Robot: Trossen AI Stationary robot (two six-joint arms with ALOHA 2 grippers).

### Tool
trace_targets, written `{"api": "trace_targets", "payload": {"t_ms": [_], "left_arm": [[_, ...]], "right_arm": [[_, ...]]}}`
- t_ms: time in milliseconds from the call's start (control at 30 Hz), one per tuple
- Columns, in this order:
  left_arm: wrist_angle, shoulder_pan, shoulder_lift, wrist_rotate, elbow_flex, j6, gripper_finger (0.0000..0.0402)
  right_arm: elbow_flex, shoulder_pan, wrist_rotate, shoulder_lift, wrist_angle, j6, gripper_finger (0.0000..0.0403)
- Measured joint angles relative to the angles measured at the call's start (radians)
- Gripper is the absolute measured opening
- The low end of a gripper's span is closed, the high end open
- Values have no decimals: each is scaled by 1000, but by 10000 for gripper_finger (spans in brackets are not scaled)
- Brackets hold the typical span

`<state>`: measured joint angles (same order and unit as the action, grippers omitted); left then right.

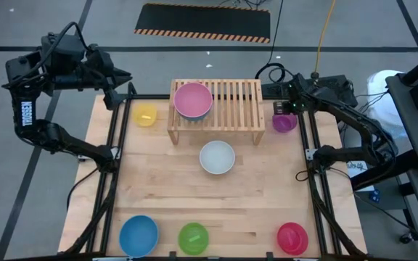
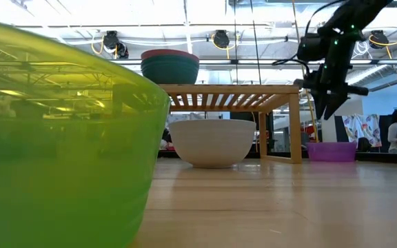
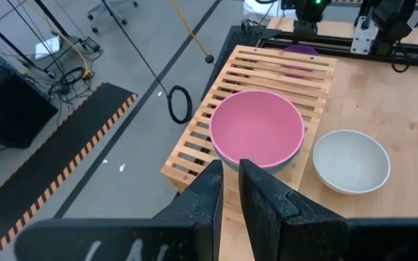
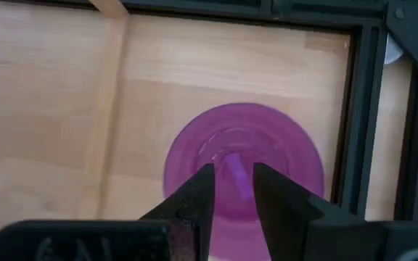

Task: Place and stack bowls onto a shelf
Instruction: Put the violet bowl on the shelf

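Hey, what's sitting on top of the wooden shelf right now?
On the shelf sits a pink bowl nested in a teal bowl, toward its left end. The rest of the slatted top is bare. Whether anything lies between the two bowls is hidden.

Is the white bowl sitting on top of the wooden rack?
No, the white bowl sits on the table in front of the rack.

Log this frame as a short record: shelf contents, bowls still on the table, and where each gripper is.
shelf: pink bowl nested in teal bowl
table: white bowl, yellow bowl, purple bowl, blue bowl, lime green bowl, red bowl
left gripper: raised beside the shelf, holding nothing
right gripper: above the purple bowl, open
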<state>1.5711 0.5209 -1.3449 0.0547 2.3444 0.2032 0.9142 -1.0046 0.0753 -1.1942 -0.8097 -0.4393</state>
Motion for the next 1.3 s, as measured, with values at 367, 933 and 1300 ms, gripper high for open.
{"api": "trace_targets", "payload": {"t_ms": [367, 933, 1300], "left_arm": [[0, 0, 0, -1, 0, 9, 53], [0, 0, 0, -1, 0, 11, 53], [0, 0, 0, -2, 0, 3, 53]], "right_arm": [[-16, -32, -125, -5, 20, -83, 74], [-146, 18, -202, -5, -107, 403, 73], [-162, 37, -154, 1, -89, 620, 73]]}}
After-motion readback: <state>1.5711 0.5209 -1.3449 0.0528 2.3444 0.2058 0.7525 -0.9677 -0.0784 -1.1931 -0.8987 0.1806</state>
